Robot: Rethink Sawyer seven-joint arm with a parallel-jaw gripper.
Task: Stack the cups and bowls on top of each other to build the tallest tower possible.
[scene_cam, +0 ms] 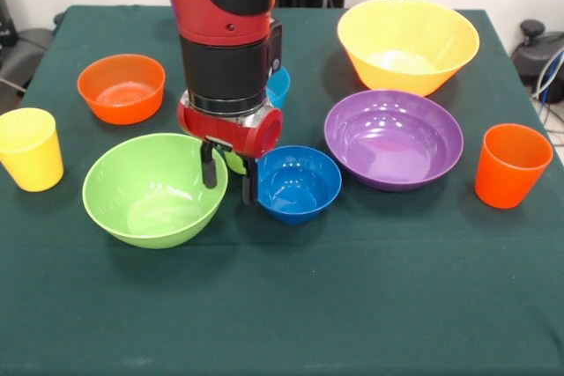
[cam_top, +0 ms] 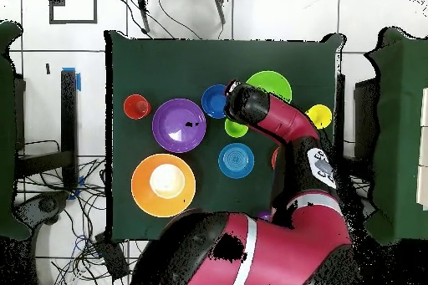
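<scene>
My gripper (scene_cam: 229, 179) hangs low, fingers apart and empty, between the lime green bowl (scene_cam: 154, 189) and the dark blue bowl (scene_cam: 298, 183). The lime green cup (scene_cam: 233, 163) shows between the fingers, just behind them; it stands free in the overhead view (cam_top: 236, 128). The light blue bowl (scene_cam: 279, 86) is mostly hidden behind the arm. The purple bowl (scene_cam: 393, 138), yellow-orange bowl (scene_cam: 407, 44), small orange bowl (scene_cam: 122, 88), yellow cup (scene_cam: 31, 149) and orange cup (scene_cam: 512, 165) stand apart on the cloth. Nothing is stacked. The purple cup is hidden in the front view.
The table has a dark green cloth (scene_cam: 352, 305) with a wide bare strip along the front edge. In the overhead view my arm (cam_top: 284, 131) covers part of the table. Cables and furniture lie on the floor around the table.
</scene>
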